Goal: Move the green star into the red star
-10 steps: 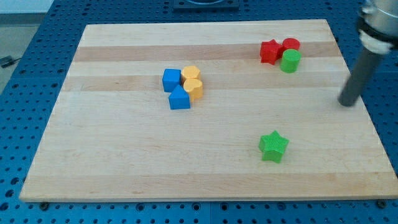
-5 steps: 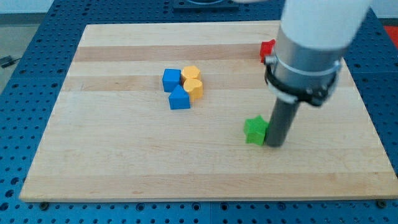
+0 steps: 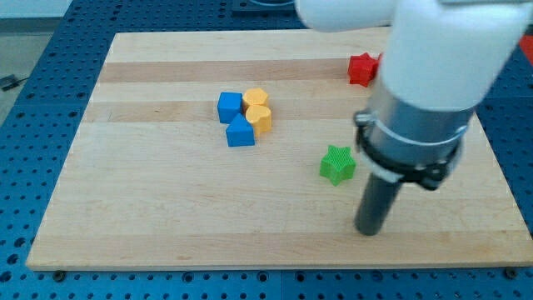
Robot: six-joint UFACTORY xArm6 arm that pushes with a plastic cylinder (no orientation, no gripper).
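Observation:
The green star (image 3: 337,164) lies on the wooden board (image 3: 150,208), right of the middle. The red star (image 3: 361,69) sits near the view's top right, just left of my arm. My tip (image 3: 367,231) rests on the board below and to the right of the green star, apart from it. The arm's white and dark body covers the board's upper right, hiding whatever lies beside the red star.
Two blue blocks (image 3: 230,107) (image 3: 240,132) and two yellow blocks (image 3: 256,98) (image 3: 261,119) cluster together left of the middle. The board's edge at the view's bottom (image 3: 266,265) runs just below my tip.
The green star has slid up and to the left from where my tip pushed it. My tip has since pulled back down toward the view's bottom, away from the star.

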